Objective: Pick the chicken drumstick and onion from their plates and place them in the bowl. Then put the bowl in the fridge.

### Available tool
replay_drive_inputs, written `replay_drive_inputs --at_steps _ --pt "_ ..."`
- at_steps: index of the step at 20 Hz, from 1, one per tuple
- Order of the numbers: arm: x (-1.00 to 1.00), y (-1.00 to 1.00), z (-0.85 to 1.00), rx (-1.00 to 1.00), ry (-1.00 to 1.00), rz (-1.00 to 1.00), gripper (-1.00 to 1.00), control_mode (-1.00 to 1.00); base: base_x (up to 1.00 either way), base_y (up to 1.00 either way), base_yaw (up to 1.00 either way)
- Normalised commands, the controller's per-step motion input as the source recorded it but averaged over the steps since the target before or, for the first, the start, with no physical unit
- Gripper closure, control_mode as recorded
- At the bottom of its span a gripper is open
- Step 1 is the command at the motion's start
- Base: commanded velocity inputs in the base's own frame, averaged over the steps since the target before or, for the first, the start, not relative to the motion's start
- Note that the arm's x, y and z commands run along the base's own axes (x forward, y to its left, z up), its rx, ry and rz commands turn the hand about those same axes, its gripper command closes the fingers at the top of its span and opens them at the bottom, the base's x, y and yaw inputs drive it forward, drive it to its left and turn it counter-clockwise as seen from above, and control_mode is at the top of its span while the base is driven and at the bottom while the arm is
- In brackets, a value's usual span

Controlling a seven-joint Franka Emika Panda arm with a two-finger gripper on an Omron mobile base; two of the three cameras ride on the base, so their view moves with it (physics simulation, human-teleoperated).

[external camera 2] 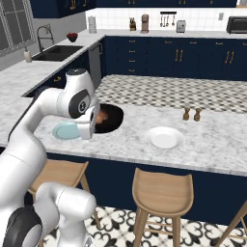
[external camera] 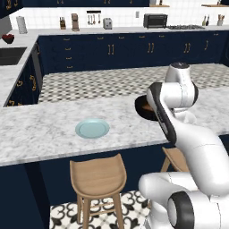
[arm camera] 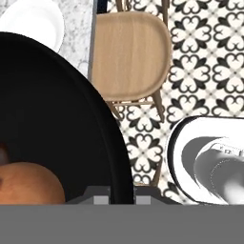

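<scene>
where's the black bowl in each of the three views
Left base view: the black bowl is right of centre held above the island counter, mostly behind the arm.
Right base view: left of centre, right of the light blue plate, an orange thing inside.
Hand view: fills the left half.
Shared landmark: the white plate, top left in hand view.

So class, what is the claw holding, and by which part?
The claw grips the black bowl by its rim, with the onion inside.
</scene>
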Motion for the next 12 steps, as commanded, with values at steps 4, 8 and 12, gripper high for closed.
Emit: replay_drive_inputs --at_steps 4,8,12 --pt "-0.19 0.34 0.12 0.0 0.0 0.0 1.0 -1.0 0.0 0.0 0.0" --pt "-0.38 0.04 0.0 0.01 0.0 0.0 1.0 -1.0 0.0 0.0 0.0" --pt "-0.11 0.0 0.0 0.0 0.0 0.0 1.0 -1.0 0.0 0.0 0.0"
